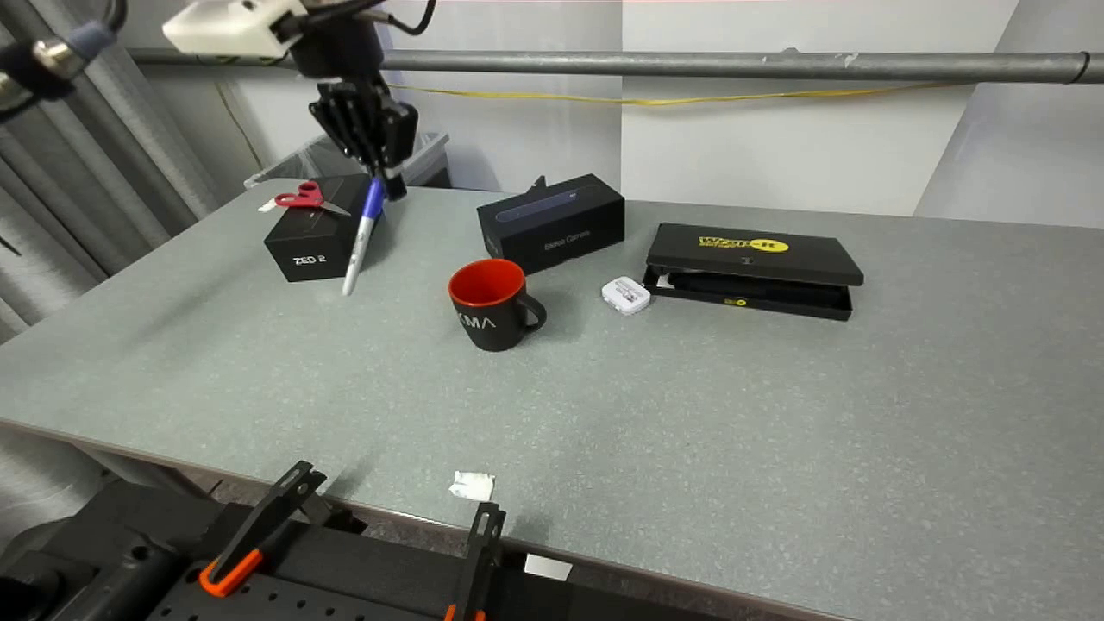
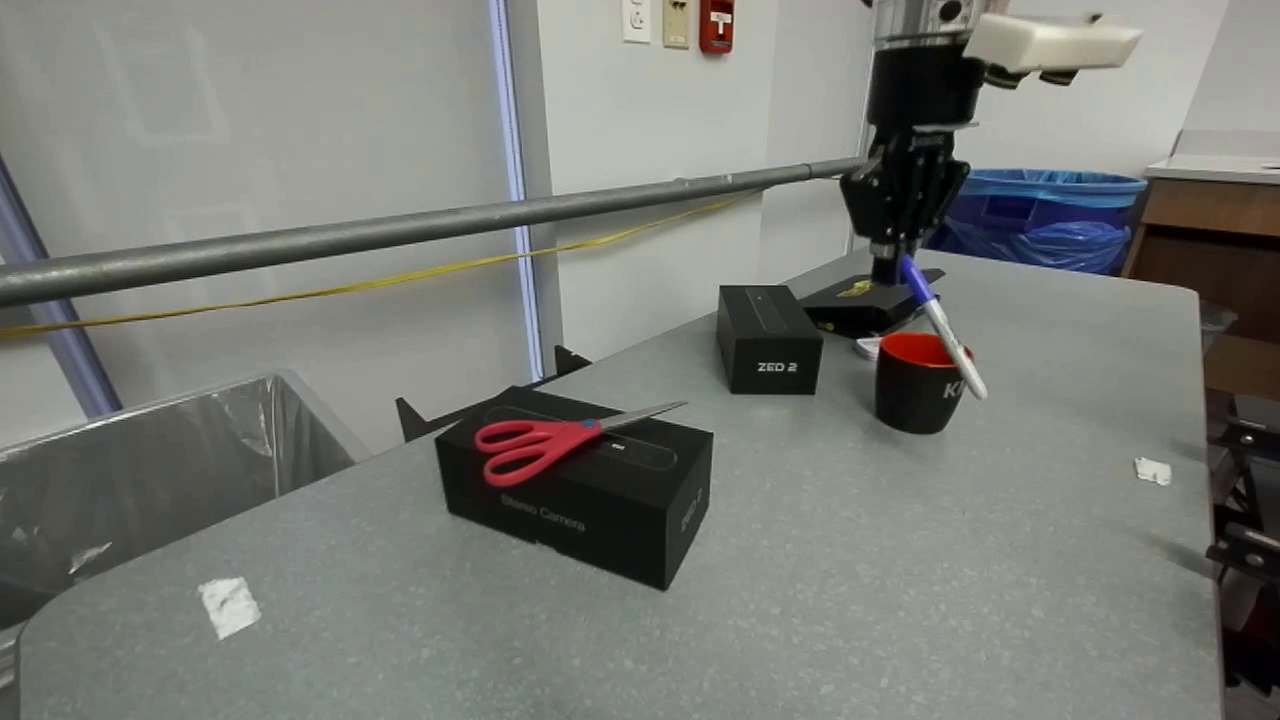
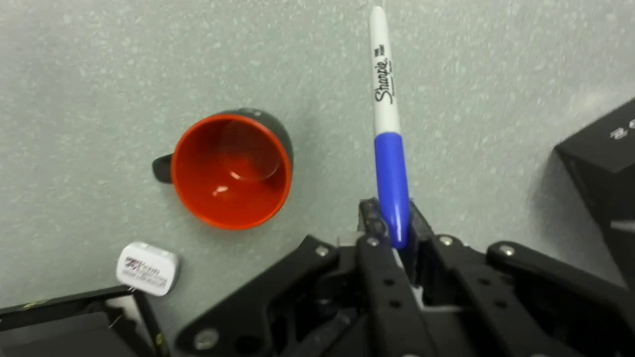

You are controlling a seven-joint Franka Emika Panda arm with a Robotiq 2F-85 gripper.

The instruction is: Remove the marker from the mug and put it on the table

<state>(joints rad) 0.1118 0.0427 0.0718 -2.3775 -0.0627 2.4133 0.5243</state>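
The marker (image 3: 387, 126) is out of the mug (image 1: 490, 312): it hangs in the air beside the mug, on the side away from the handle, and our jaws are closed on its blue end. What remains, we judge, is setting it down on the surface (image 1: 733, 431). We do well to pick a spot near the mug on that same side; the black box (image 1: 317, 238) with the scissors (image 2: 578, 432) stands farther out that way, so we stop short of it. We should lower slowly, expect the white end to touch first, and let the barrel lean flat rather than press its tip. We should part the jaws only once it is low, and gently, since a round barrel may roll against the mug.

The blue end is uppermost and the white end lowest; the long axis slants, neither upright nor level. In an exterior view the white end (image 2: 960, 355) overlaps the mug, yet the wrist view shows a gap: there the axis runs past the mug's side, roughly crosswise to its handle.
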